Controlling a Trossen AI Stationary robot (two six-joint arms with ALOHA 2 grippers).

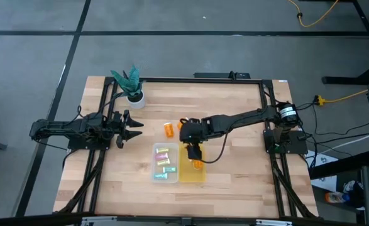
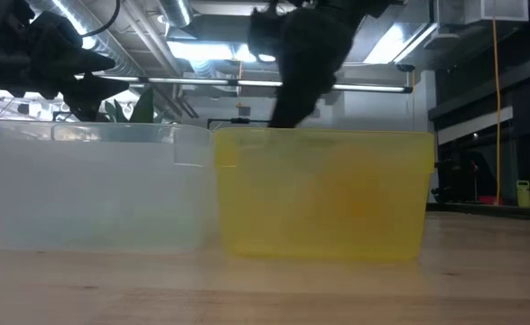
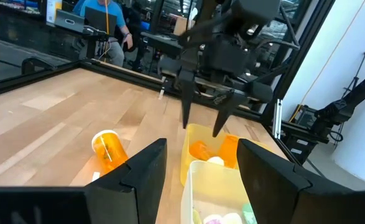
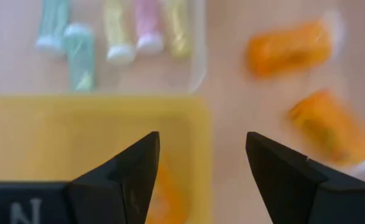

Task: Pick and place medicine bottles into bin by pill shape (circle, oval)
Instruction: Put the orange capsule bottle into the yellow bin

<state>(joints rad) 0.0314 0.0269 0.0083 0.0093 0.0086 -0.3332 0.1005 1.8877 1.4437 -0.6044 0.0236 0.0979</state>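
A clear bin [image 1: 164,176] holds several pastel vials [image 4: 110,34] lying on its floor. A yellow bin [image 1: 185,171] stands against its right side and holds two orange bottles [image 1: 198,164], which lie on the bin's floor. Two more orange bottles [image 4: 288,50] [image 4: 328,127] lie on the table just beyond the bins; both show in the high view [image 1: 169,129]. My right gripper [image 1: 194,152] hangs open and empty over the yellow bin, fingers pointing down. My left gripper [image 1: 136,129] is open and empty at the table's left, pointing toward the bins.
A white pot with a green plant [image 1: 134,94] stands at the far left of the table. Black frame rails [image 1: 263,94] run along the table's sides. In the left wrist view a person [image 3: 104,25] sits beyond the table.
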